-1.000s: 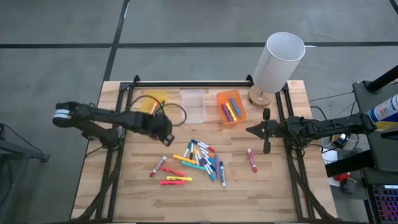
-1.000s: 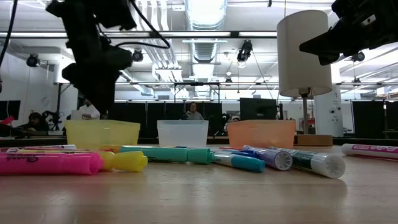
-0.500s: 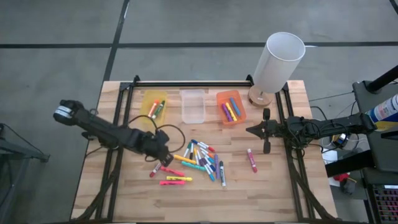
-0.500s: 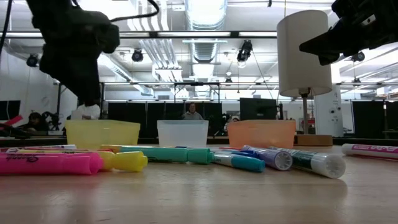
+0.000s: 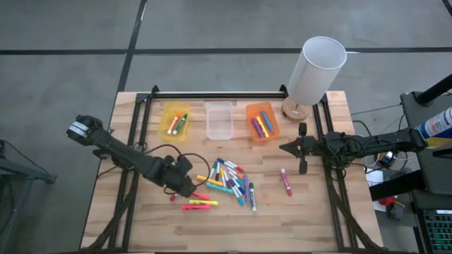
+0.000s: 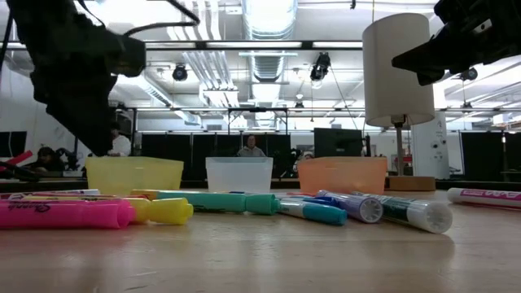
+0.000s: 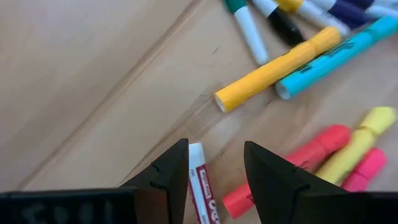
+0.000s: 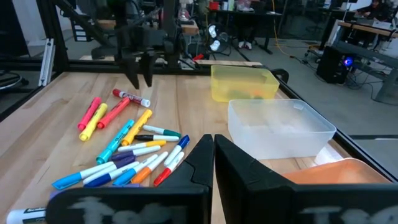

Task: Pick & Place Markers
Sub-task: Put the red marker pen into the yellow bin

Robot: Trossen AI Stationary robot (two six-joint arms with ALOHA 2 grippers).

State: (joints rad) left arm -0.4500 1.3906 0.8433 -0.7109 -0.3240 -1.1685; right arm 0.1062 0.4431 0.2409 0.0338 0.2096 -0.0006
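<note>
Along the table's far edge the yellow bin [image 5: 174, 119] holds two markers, the clear bin [image 5: 218, 121] looks bare and the orange bin [image 5: 261, 121] holds several, while loose markers [image 5: 227, 182] lie mid-table at mixed angles, the left gripper [image 5: 185, 188] open and empty above a white-bodied red marker [image 7: 201, 194], the right gripper [image 5: 284, 147] closed, empty.

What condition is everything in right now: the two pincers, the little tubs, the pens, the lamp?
Left pincer: open, above a red-and-white marker, nothing held.
Right pincer: shut, empty, waiting at the table's right edge.
Yellow bin: upright, a few markers inside.
Clear bin: upright, looks empty.
Orange bin: upright, several markers inside.
Marker pile: loose, lying flat on the table.
Lone pink marker: lying apart from the pile.
Lamp: upright.
</note>
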